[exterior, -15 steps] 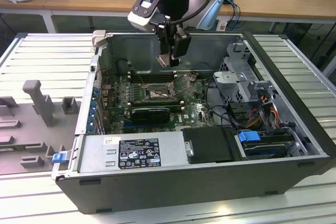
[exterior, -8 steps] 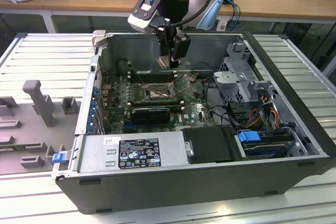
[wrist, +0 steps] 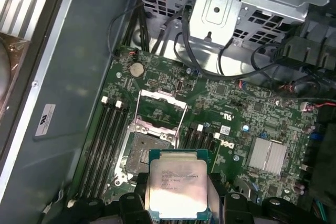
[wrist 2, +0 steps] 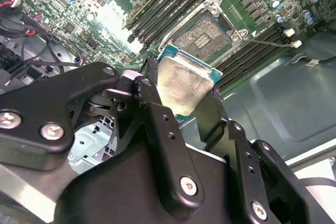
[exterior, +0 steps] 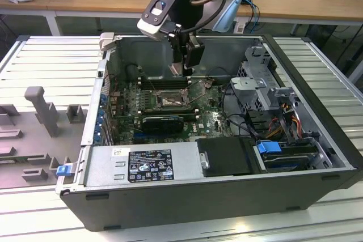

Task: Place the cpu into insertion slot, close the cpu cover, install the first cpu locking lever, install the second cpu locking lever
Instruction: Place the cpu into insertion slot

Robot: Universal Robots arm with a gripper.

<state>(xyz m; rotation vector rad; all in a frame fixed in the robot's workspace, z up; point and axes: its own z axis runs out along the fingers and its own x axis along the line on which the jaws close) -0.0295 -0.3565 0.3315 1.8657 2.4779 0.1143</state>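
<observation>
— Where is the chip?

— The cpu [wrist: 178, 186] is up in the air, inside the open computer case [exterior: 317, 157]. The end effector [wrist 2: 182, 85] has closed in on two opposite edges of it, so it is pinched between the black fingers [wrist: 131, 203]. In both wrist views its pale metal face is turned to the camera.

— Can you see the whole of it?

— No. In the first wrist view its near edge is cut off by the picture's border. The fingers hide both gripped sides. In the exterior view it shows only as a small pale piece at the fingertips.

— And the socket?

— The insertion slot [wrist: 139, 153] lies bare on the green board [wrist: 247, 108], with nothing seated in it. The chip blocks part of its near rim in the first wrist view. The pin field reads only as a dark brownish patch.

— The lid?

— The cpu cover [wrist: 163, 98] is swung open, just beyond the socket. Its hinge line is hard to follow. A thin metal rod [wrist 2: 262, 39] sticks out past the memory slots [wrist 2: 163, 3], but I cannot tell where it ends.
</observation>
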